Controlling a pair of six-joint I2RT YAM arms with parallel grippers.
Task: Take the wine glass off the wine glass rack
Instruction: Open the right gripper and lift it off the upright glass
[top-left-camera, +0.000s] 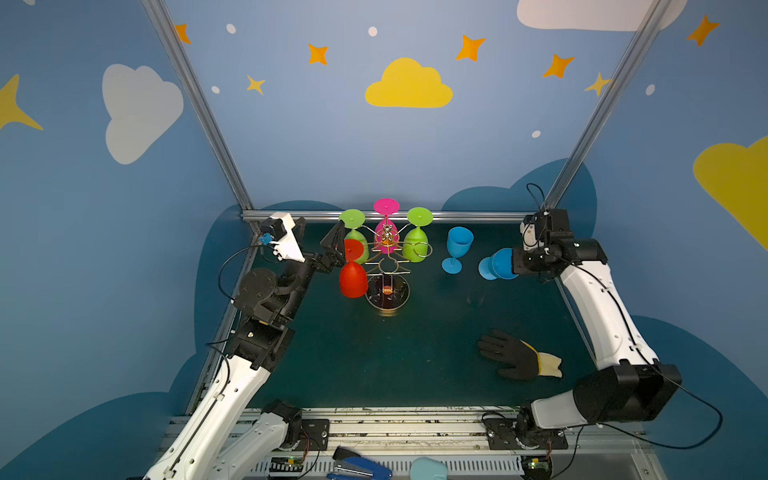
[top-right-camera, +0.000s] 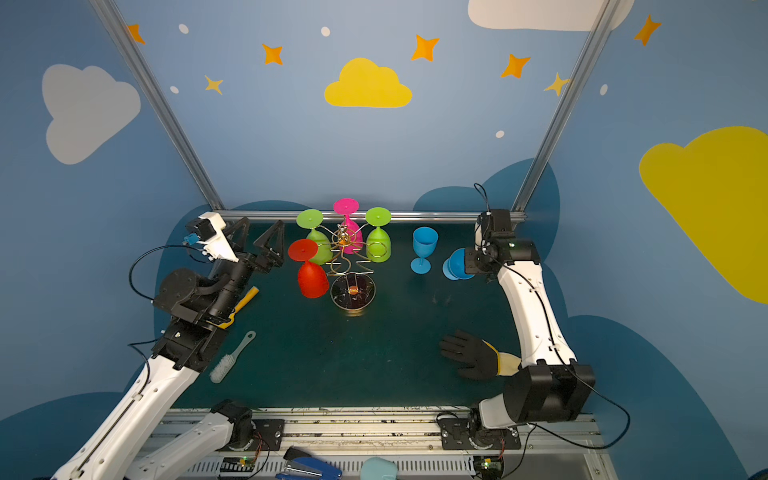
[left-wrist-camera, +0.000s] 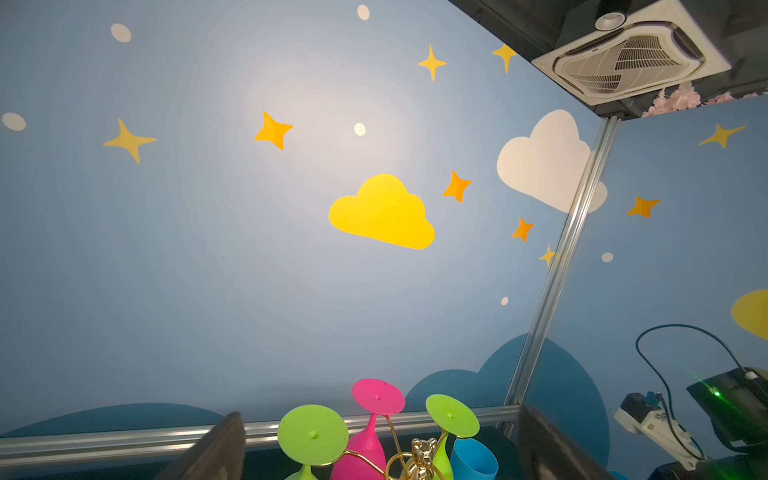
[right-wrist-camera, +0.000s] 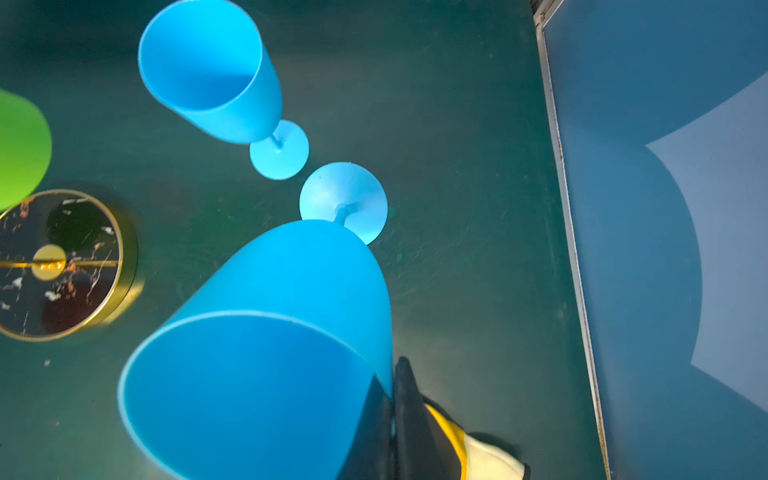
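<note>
Closest to where I stand, a blue stapler (top-left-camera: 359, 467) sits on the front rail, just outside the desk's (top-left-camera: 415, 365) near edge.

Seen from above in both top views, the wine glass rack (top-left-camera: 387, 266) stands by the desk's far edge, about midway along it. A red glass (top-left-camera: 353, 279), two green glasses (top-left-camera: 415, 246) and a pink glass (top-left-camera: 386, 235) hang upside-down from its gold arms. The left gripper (top-left-camera: 316, 237) hangs just beside the rack's left side, spread wide and holding nothing, one finger close to the red glass's foot. To the rack's right a second blue glass (top-left-camera: 459, 245) stands upright. Beyond that, toward the far right corner, the right gripper (top-left-camera: 514, 266) grips the rim of the blue wine glass (top-left-camera: 494, 264). That glass is clear of the rack and tilted. A black glove (top-left-camera: 509, 355) lies near the desk's right edge.

From the left wrist, the two fingers (left-wrist-camera: 216, 449) stand far apart, framing the green and pink feet and the rack's gold top (left-wrist-camera: 422, 453).

From the right wrist, the jaws are clamped tight on the blue wine glass's wall (right-wrist-camera: 266, 332), one finger inside the bowl and one outside. Its foot sits near the second blue glass's foot (right-wrist-camera: 279, 149) without touching it. It is held up clear of the desk. The rack's round dark base (right-wrist-camera: 62, 266) is well apart from it.
</note>
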